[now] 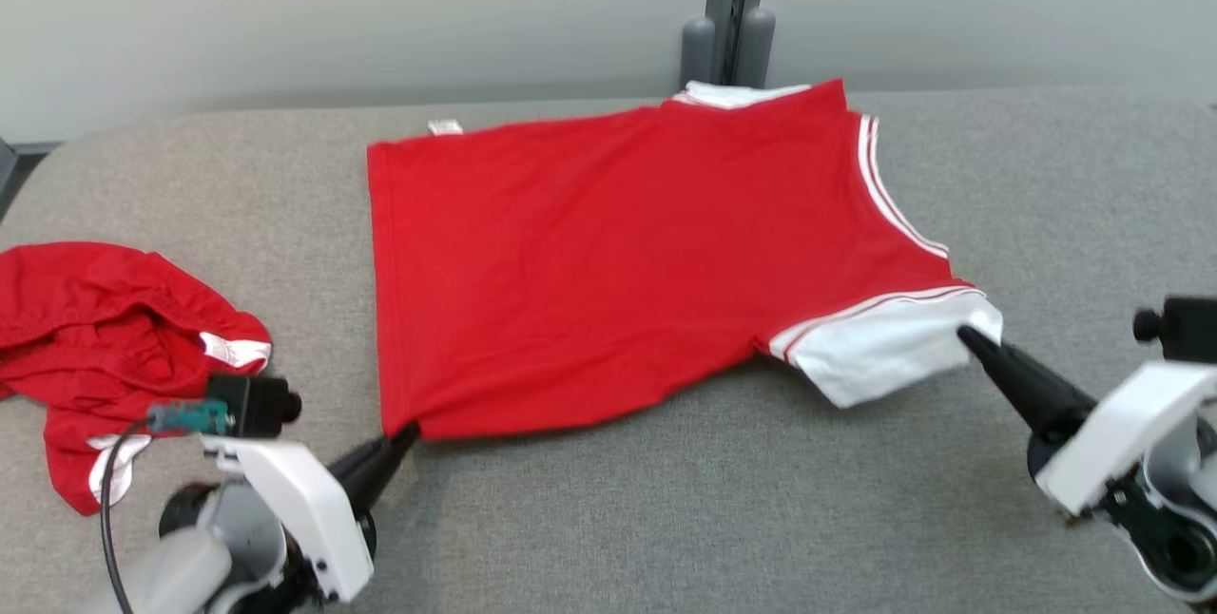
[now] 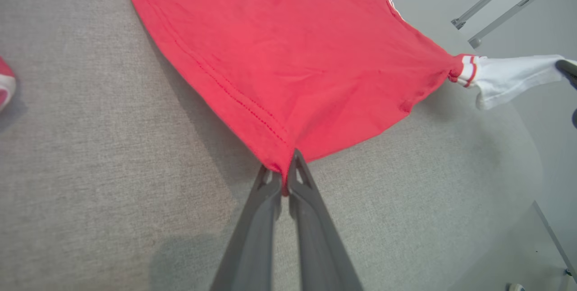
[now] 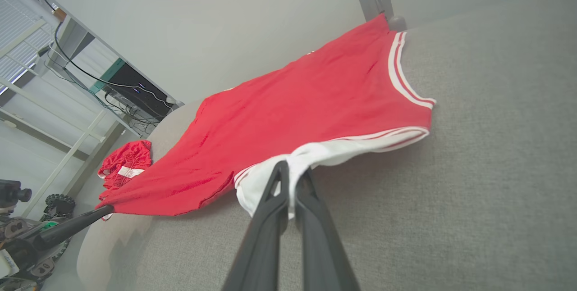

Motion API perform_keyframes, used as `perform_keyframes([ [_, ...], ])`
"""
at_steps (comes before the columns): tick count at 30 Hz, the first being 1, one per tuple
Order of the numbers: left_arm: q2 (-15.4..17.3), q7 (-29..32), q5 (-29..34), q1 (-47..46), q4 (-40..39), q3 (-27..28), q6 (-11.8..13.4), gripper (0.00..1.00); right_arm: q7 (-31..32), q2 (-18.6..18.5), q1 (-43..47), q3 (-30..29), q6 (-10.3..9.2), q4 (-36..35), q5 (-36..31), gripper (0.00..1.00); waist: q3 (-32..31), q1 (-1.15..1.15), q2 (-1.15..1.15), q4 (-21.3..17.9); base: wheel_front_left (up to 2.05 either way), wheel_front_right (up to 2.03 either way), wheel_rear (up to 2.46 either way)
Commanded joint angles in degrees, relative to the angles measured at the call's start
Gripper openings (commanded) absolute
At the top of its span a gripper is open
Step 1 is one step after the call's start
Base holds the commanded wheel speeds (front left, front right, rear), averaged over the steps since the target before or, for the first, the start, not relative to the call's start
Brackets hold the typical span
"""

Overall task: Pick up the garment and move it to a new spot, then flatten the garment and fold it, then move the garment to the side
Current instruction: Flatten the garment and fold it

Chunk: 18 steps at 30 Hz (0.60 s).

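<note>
The left fingers (image 1: 376, 467) are nearest, closed tight on the near hem corner of the red garment (image 1: 608, 262); the left wrist view shows the red cloth pinched between their tips (image 2: 257, 228). The right fingers (image 1: 1022, 386) are also closed, gripping the garment's white sleeve (image 1: 884, 357) at its outer edge, and the right wrist view shows white fabric caught between them (image 3: 266, 228).

The garment is spread over the middle of the grey surface (image 1: 666, 519), its near side held up off it, with shallow wrinkles. Its hem is toward the robot's left and its white-striped neck edge (image 1: 875, 186) toward the right. Its near edge runs between the two grips, pulled into a point at the hem corner.

A small white tag (image 1: 445, 126) sticks out at the garment's far hem corner. A grey post (image 1: 727, 6) stands just behind its far white sleeve (image 1: 732, 93). A second red piece of clothing (image 1: 105, 329) lies crumpled well to the left of the garment, apart from it, beside the left arm.
</note>
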Motion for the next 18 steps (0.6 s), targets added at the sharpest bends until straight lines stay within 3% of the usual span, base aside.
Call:
perform_keyframes([
  [1, 0.95, -0.86, -0.82, 2.27, -1.45, 0.29, 1.01, 0.0, -0.33, -1.35, 2.4, -0.06, 0.13, -1.24, 0.78, 0.0, -1.59, 0.0, 0.0, 0.19, 0.0, 0.0, 0.0],
  [12, 4.41, -3.98, -2.72, 11.88, -8.63, 0.64, 6.47, 0.0, -0.9, -7.16, 14.41, -0.6, 0.12, -7.75, 6.21, 0.0, -3.07, 0.0, 0.0, 0.27, 0.0, 0.0, 0.0],
  [18, 4.85, -4.93, -2.39, 13.15, -9.13, 0.77, 7.94, 0.0, -0.19, -8.72, 17.8, -0.39, 0.12, -11.3, 8.66, 0.0, -2.0, 0.0, 0.0, 0.51, 0.0, 0.0, 0.0],
])
